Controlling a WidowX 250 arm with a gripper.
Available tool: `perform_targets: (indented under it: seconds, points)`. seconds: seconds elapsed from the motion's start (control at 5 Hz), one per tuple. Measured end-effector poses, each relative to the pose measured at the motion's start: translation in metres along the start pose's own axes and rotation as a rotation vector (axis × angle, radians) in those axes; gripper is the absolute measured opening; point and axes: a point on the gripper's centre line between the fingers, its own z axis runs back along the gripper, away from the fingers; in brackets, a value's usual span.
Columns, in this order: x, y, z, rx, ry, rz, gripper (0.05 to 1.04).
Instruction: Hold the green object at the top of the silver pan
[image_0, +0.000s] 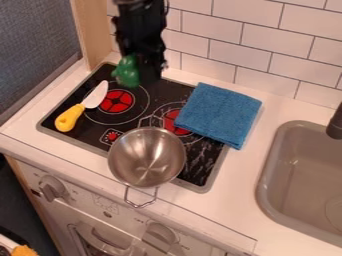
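Well, nearest, in front of the gripper (143, 79), the silver pan (147, 157) sits at the front of the stovetop (211, 167), with the sink (266, 175) well off to the right. Closer to the gripper, a yellow-handled knife (69, 118) lies on its left and a blue cloth (219, 114) on its right. Farther back, the green object (126, 71) shows at the gripper's left edge, apart from the pan; whether the gripper is wide, narrow or holding it, I cannot tell.
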Motion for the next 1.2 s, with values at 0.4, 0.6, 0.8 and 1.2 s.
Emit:
perform_targets:
  seconds: [0.4,0.6,0.8,1.2]
  points:
    - [-0.049,-0.031,-0.023,-0.036,0.065,-0.052,0.463]
    - [-0.049,-0.045,-0.026,-0.044,0.045,-0.099,0.541]
    - [-0.046,-0.052,-0.026,-0.046,0.037,-0.125,0.848]
    - [-0.031,-0.031,-0.003,0.051,0.005,0.061,1.007]
